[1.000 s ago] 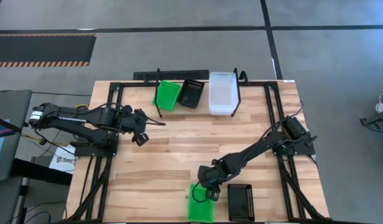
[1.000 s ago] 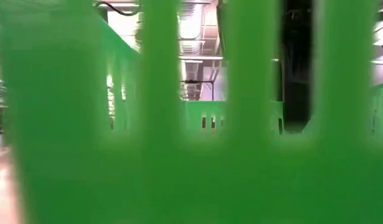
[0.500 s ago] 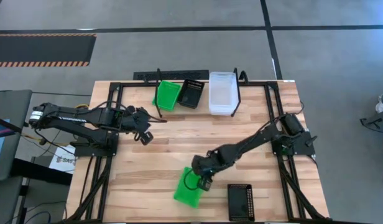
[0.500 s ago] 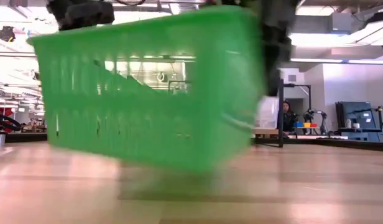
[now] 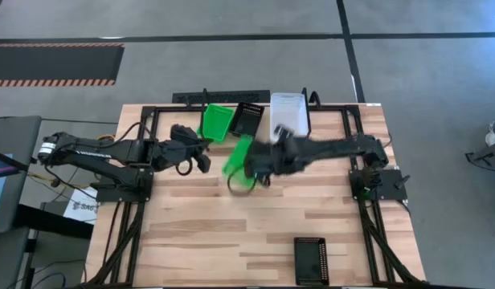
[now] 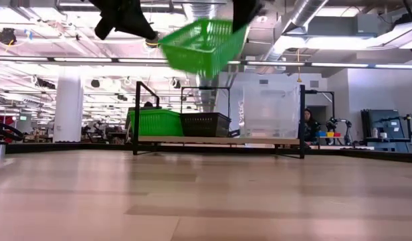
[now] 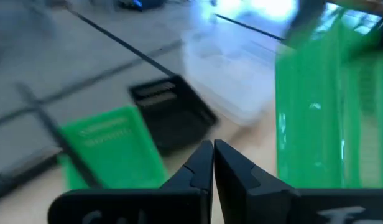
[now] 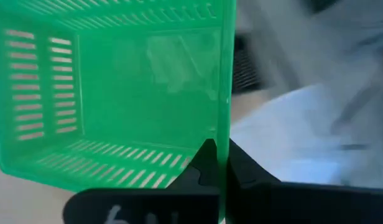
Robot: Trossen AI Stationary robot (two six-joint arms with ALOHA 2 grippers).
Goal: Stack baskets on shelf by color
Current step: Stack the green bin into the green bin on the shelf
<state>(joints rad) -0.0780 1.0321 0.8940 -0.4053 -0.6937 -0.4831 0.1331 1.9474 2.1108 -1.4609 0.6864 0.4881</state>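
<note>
Green basket (image 5: pixel 239 164) hangs airborne just before the shelf (image 5: pixel 255 120), right gripper (image 8: pixel 219 163) clenched on its rim wall. Judged light, thin, flexible plastic; grip the rim. Left gripper (image 7: pixel 214 163) clenched, empty, beside the shelf.

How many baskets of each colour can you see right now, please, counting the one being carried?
Green baskets: 2, one on the shelf, one held in the right gripper
Black baskets: 2, one on the shelf, one on the table
Clear baskets: 1
Total: 5
</note>
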